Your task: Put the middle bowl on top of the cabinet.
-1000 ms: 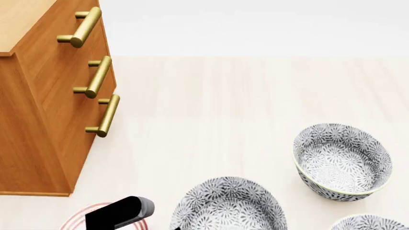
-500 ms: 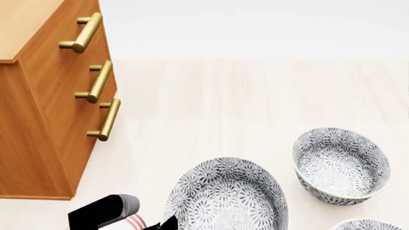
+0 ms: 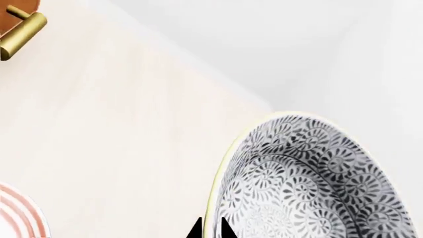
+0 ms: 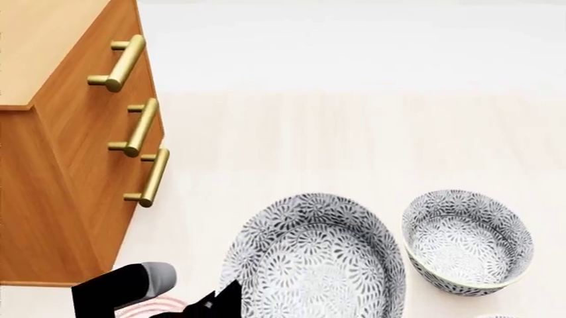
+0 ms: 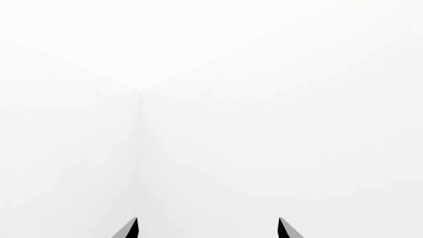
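Near the lower edge of the head view, the left gripper (image 4: 232,298) is clamped on the rim of the middle bowl (image 4: 314,258); the left wrist view shows one fingertip on each side of that pale rim. The bowl appears raised above the pale floor (image 4: 354,132), right of the cabinet (image 4: 71,172) and below its top. A matching bowl (image 4: 467,240) sits beside it. The right gripper (image 5: 206,229) has its fingertips spread apart, holding nothing, facing blank white.
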Robot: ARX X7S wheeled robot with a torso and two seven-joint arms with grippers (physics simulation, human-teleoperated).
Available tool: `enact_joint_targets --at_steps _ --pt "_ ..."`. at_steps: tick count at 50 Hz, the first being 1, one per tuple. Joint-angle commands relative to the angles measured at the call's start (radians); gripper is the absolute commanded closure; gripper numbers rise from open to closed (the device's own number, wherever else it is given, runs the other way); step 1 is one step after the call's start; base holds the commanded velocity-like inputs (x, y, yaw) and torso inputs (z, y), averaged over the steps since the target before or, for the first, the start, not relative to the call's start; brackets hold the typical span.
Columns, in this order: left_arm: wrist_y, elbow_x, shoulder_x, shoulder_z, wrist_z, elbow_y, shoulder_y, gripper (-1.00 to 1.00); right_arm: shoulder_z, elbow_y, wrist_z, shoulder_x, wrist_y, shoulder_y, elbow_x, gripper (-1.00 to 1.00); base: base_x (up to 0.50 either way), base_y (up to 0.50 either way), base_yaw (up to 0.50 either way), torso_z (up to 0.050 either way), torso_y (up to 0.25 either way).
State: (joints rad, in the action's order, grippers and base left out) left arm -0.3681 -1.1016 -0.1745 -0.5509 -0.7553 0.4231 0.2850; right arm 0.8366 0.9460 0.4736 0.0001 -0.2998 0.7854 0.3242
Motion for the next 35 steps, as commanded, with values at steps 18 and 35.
enact_joint_targets --at_steps 18,35 --pt "-0.003 -0.062 -0.089 0.021 -0.039 0.311 0.082 1.00 -0.030 0.010 0.028 0.000 -0.005 0.000 -0.030 -1.00 0.00 0.00 0.00 0.033 0.238" --pt "-0.022 -0.275 -0.165 0.119 -0.169 0.449 0.300 1.00 -0.041 0.040 0.039 0.000 0.019 0.000 -0.043 -1.00 0.00 0.00 0.00 0.033 0.245"
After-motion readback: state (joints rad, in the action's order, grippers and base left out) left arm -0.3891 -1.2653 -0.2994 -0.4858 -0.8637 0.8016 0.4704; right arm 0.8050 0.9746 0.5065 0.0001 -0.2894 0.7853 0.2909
